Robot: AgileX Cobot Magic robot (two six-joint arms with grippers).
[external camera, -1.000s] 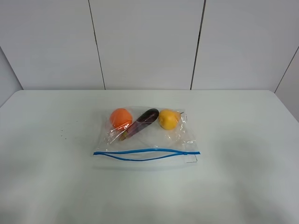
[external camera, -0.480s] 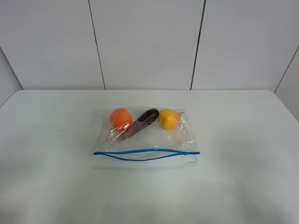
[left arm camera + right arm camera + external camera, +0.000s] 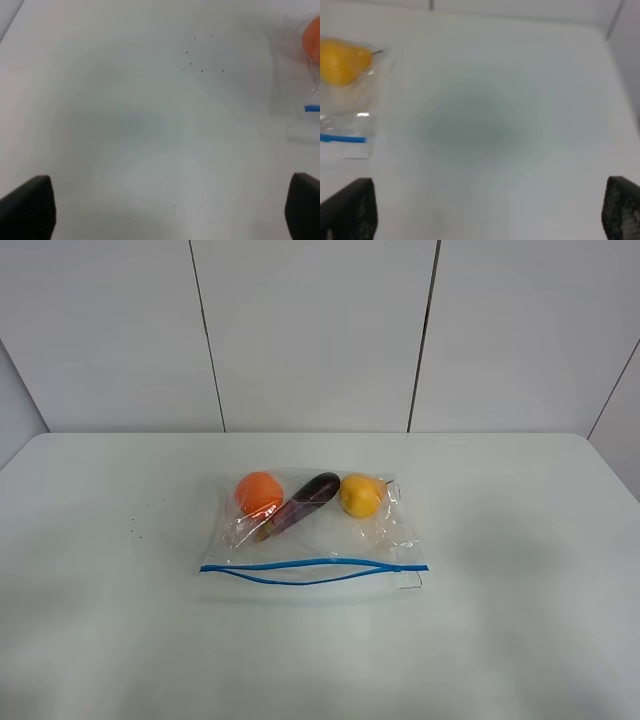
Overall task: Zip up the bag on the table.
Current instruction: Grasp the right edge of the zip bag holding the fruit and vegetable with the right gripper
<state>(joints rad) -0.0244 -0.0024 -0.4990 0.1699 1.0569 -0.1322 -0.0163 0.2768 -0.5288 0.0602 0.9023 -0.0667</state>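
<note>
Where the white table (image 3: 520,620) meets the paneled wall (image 3: 310,330), one item is set out: the bag (image 3: 312,530), clear plastic, lying flat near the table's middle. Contents, all at the bag's wall-side end: one orange (image 3: 259,491) at one corner; one dark purple eggplant (image 3: 305,502) lying aslant in the middle, touching the orange; one yellow fruit (image 3: 361,495) at the opposite corner, just beside the eggplant's tip. Closure: blue zip strip (image 3: 312,570) along the bag's edge farthest from the wall, its two tracks meeting at both ends and bowed apart between. A clear tab (image 3: 408,580) sits at the strip's end on the yellow-fruit side. A few dark specks (image 3: 132,532) mark the table off the bag's orange side. Left gripper (image 3: 165,207): above bare table off the bag's orange side, jaws spread wide, nothing between them. Right gripper (image 3: 485,209): above bare table off the bag's yellow-fruit side, jaws likewise spread wide and holding nothing. Neither gripper touches the bag.
</note>
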